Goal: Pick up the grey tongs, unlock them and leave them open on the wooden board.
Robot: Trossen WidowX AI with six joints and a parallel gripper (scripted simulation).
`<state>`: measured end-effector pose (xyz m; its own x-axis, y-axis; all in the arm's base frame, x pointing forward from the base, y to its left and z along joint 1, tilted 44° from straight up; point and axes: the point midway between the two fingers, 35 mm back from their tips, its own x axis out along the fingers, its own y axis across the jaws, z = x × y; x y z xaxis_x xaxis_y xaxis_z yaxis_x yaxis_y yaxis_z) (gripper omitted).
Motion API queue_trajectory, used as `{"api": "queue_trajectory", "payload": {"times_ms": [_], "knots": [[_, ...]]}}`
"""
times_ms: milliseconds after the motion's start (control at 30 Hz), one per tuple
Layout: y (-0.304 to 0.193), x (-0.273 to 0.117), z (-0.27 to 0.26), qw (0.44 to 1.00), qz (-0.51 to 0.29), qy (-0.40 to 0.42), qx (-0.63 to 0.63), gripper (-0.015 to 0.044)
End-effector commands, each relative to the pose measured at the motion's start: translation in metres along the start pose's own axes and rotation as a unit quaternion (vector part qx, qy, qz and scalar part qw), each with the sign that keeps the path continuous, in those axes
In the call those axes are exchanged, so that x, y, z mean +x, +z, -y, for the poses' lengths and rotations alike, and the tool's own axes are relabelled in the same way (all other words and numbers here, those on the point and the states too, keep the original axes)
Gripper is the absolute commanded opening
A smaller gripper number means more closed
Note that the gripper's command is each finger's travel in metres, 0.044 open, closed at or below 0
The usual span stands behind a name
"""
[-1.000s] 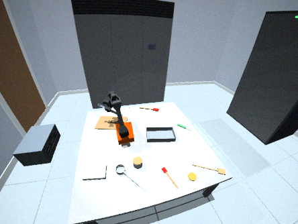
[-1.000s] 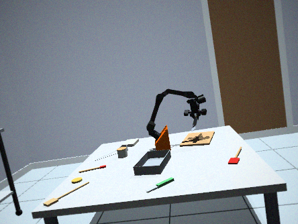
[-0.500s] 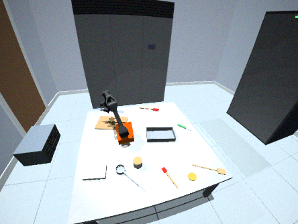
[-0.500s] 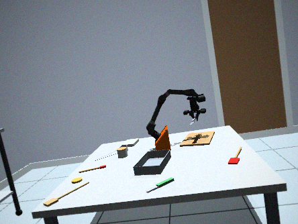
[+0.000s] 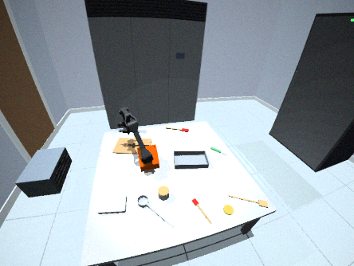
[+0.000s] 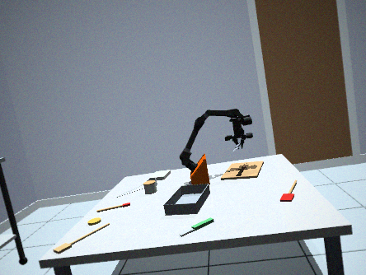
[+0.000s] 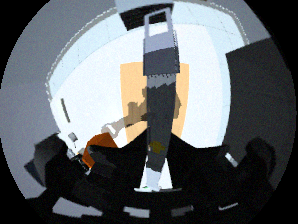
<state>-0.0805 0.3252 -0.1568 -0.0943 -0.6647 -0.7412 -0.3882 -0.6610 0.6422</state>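
Observation:
My gripper (image 6: 239, 145) (image 7: 156, 129) is shut on the grey tongs (image 6: 236, 147) (image 7: 161, 100), up in the air above the wooden board (image 5: 119, 149) (image 6: 255, 166) (image 7: 131, 80). In the wrist view the tongs run as one narrow bar from the fingers to a light, open-framed end at the top. Their arms look close together there; whether the lock is on cannot be seen. In the top view the fingers and tongs are too small and dark to make out. The arm's shadow falls on the board. The black roasting tin (image 5: 191, 166) (image 6: 180, 209) stands without the tongs.
The orange arm base (image 5: 155, 153) (image 6: 200, 174) stands between board and tin. A red-headed spatula (image 5: 185, 130) (image 6: 287, 198) and a green-handled tool (image 5: 215, 150) (image 6: 203, 223) lie apart. A lidded pot (image 5: 163, 193) (image 6: 150, 187), a ladle-like utensil (image 5: 143, 201) and a yellow disc (image 5: 228, 209) (image 6: 94, 221) are farther off.

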Motion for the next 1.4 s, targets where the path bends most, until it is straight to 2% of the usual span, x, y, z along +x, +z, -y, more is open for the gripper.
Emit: {"api": "queue_trajectory", "payload": {"times_ms": [0,1367], "knots": [[0.0,0.005,0.001,1.0,-0.003,-0.002,0.002,-0.015],[0.002,0.072,0.004,1.0,-0.002,-0.002,0.002,-0.015]]}}
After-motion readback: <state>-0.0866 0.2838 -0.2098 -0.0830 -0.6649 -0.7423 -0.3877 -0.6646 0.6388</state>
